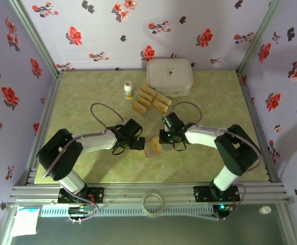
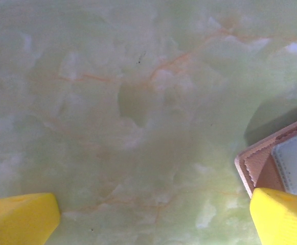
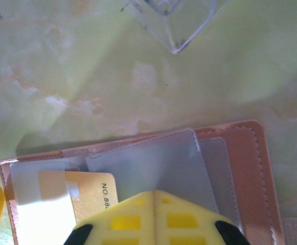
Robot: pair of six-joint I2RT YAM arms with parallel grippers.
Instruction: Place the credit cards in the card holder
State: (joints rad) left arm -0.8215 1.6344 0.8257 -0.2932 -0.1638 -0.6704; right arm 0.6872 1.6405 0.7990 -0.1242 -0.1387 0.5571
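Credit cards (image 1: 151,100) mostly lie piled upper centre, not yet loaded, one gold card (image 3: 89,190) already tucked inside the open card holder (image 1: 152,147) mid-frame, left gripper (image 2: 153,222) spread wide and empty, right gripper (image 3: 156,214) pinched together over the holder.

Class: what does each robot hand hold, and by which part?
Left hand: open, nothing held. Right hand: shut over a clear plastic sleeve of the pinkish-tan folding wallet; whether it pinches is unclear.
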